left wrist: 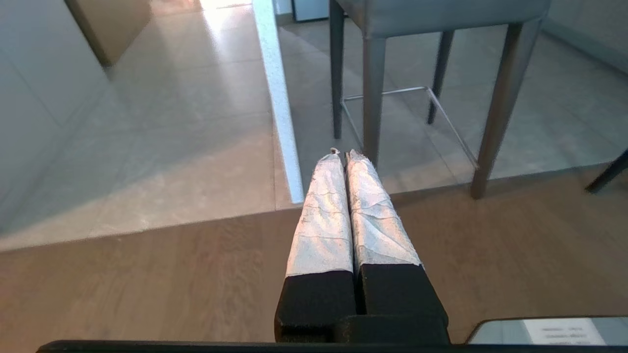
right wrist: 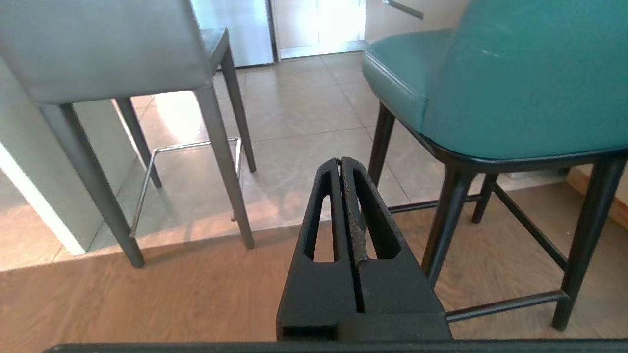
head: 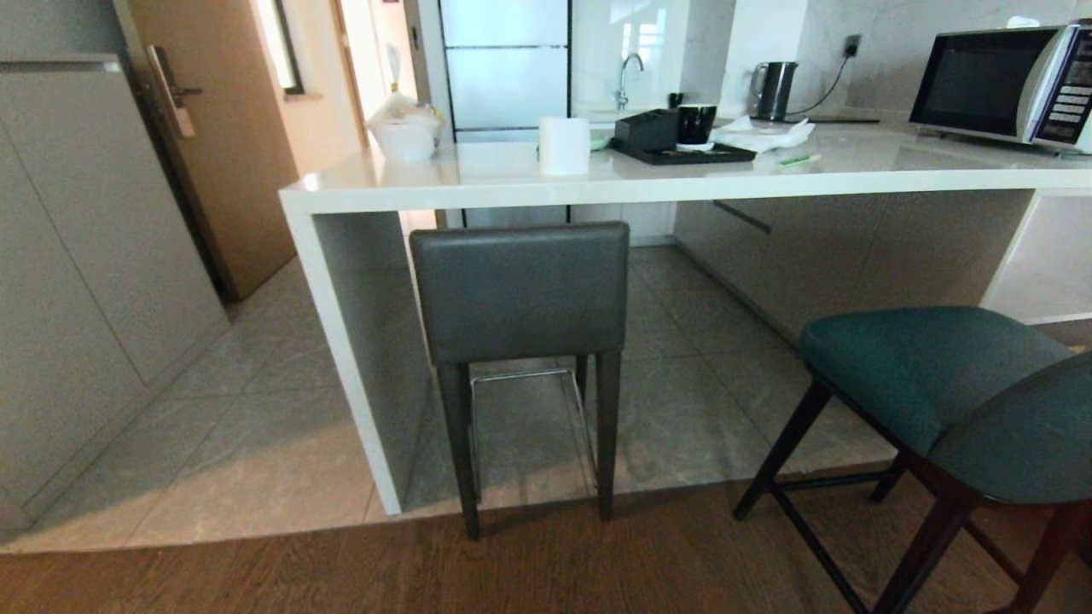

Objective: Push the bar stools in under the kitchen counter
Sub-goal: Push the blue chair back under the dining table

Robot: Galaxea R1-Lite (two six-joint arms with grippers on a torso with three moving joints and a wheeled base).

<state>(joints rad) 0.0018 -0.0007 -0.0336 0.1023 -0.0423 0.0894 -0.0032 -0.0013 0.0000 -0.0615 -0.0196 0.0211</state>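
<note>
Landmark: long glossy white stone kitchen counter (head: 512, 183), thick edge, white slab end panel at its left end.

Left of the end panel: grey cabinet fronts (head: 77, 256), a brown wooden door with lever handle (head: 183, 94), and open grey tile floor.

On the counter top, left to right: a white lidded bowl (head: 405, 132), a white paper roll (head: 564, 145), a black tray holding a black box and black mug (head: 682, 141), crumpled white tissue (head: 768, 135), a dark electric kettle (head: 775, 89) at the back, and a silver microwave (head: 1007, 85) at the far right.

Dark grey leather bar stool with rectangular back (head: 520, 290): just right of the end panel, seat under the counter, back near the counter's front edge, rear legs on the wood flooring.

Teal padded bar stool with thin black legs (head: 938, 384): further right, standing well out from the counter on the wood, turned at an angle.

Left gripper (left wrist: 343, 154): tape-wrapped fingers pressed together, empty, hanging over wood flooring short of the grey stool's legs.

Right gripper (right wrist: 340, 162): black fingers together, empty, between the two stools, touching neither.
</note>
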